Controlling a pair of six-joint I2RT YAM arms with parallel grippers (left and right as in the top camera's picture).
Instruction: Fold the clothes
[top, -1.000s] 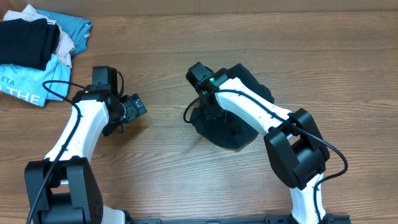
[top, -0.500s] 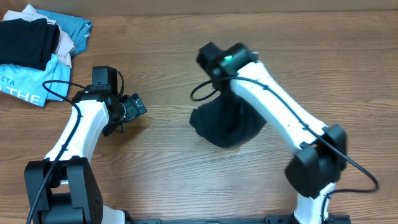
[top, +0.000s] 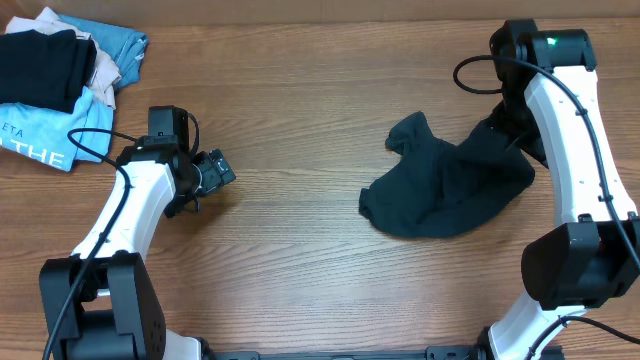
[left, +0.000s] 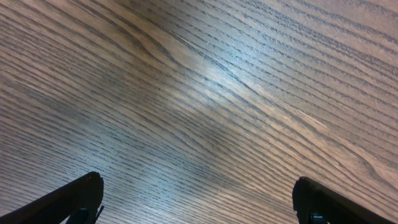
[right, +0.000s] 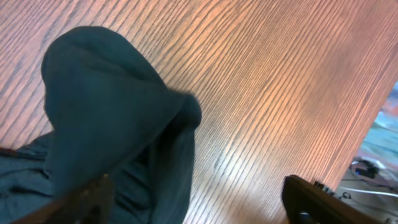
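The clothes (top: 445, 185) are one dark navy-teal garment lying rumpled on the wood right of centre, with a flap sticking up at its far left corner. My right gripper (top: 515, 125) hangs over the garment's far right end. In the right wrist view its jaws (right: 199, 205) stand wide apart and open. A fold of the garment (right: 106, 118) bulges in front of the left finger, and bare wood lies before the right one. My left gripper (top: 215, 172) rests far to the left. It is open (left: 199, 205) over bare table.
A pile of other garments sits at the far left corner: a black folded one (top: 40, 65), a light-blue shirt printed "THE" (top: 40, 140), and a blue piece (top: 118, 45). The table's right edge (right: 379, 106) shows in the right wrist view, with cables beyond.
My right arm swung from the table's middle to the far right, dragging the garment with it and stretching it out, then its jaws opened. The left arm stayed still.
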